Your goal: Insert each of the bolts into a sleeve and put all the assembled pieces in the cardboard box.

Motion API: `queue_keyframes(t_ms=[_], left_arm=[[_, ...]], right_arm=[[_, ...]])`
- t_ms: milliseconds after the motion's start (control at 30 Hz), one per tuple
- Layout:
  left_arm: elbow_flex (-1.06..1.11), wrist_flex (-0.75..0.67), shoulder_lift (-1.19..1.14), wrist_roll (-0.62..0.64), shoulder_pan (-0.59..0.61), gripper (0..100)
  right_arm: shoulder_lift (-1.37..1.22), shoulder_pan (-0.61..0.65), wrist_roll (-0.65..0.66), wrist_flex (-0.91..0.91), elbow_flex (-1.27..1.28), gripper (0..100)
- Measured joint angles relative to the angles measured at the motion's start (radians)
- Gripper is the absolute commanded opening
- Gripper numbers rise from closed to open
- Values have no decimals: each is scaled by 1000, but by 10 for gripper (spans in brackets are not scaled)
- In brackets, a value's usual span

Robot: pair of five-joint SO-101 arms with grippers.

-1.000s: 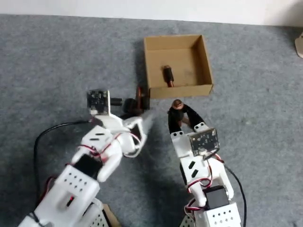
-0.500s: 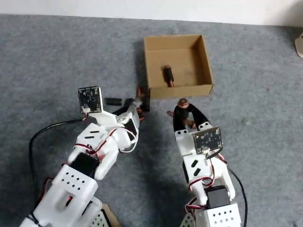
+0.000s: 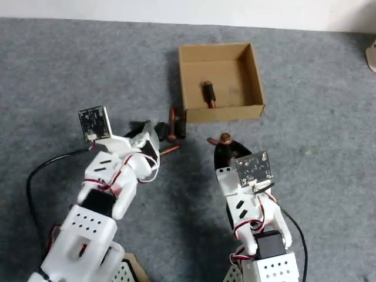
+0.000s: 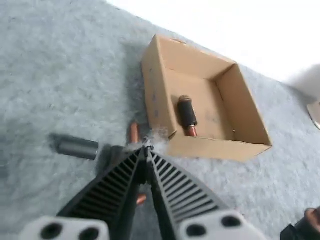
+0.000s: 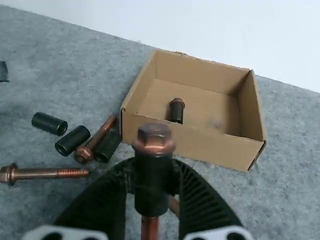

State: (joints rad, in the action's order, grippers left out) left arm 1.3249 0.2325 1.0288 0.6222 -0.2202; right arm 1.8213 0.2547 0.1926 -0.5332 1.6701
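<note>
My right gripper (image 3: pixel 224 148) is shut on a black sleeve with a copper bolt (image 5: pixel 153 150) through it, a short way in front of the cardboard box (image 3: pixel 223 111). One assembled piece (image 3: pixel 208 94) lies inside the box. My left gripper (image 3: pixel 151 137) is shut with nothing in it, over the loose parts to the left of the box's front corner. Near it lie a copper bolt (image 3: pixel 168 150), another bolt (image 5: pixel 96 140) between black sleeves (image 5: pixel 72 140), and a separate sleeve (image 4: pixel 75 147). In the left wrist view the fingers (image 4: pixel 125 175) meet at their tips.
Grey carpet covers the table. The box (image 5: pixel 200 142) is open at the top with low walls. A pale object (image 3: pixel 371 56) shows at the far right edge. A black cable (image 3: pixel 59 161) runs beside the left arm.
The left arm has drawn back to the left, away from the box's corner, leaving the loose bolts and sleeves on the carpet. The right gripper has pulled slightly back with its piece.
</note>
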Motion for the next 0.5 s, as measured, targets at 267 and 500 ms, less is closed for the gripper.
queue_keyframes(t_ms=[267, 500], left_arm=[[63, -155, 0, 0, -2, 11], [63, -160, 0, 0, -3, 11]], right_arm=[[0, 0, 0, 0, 0, 5], [0, -3, 0, -84, -18, 5]])
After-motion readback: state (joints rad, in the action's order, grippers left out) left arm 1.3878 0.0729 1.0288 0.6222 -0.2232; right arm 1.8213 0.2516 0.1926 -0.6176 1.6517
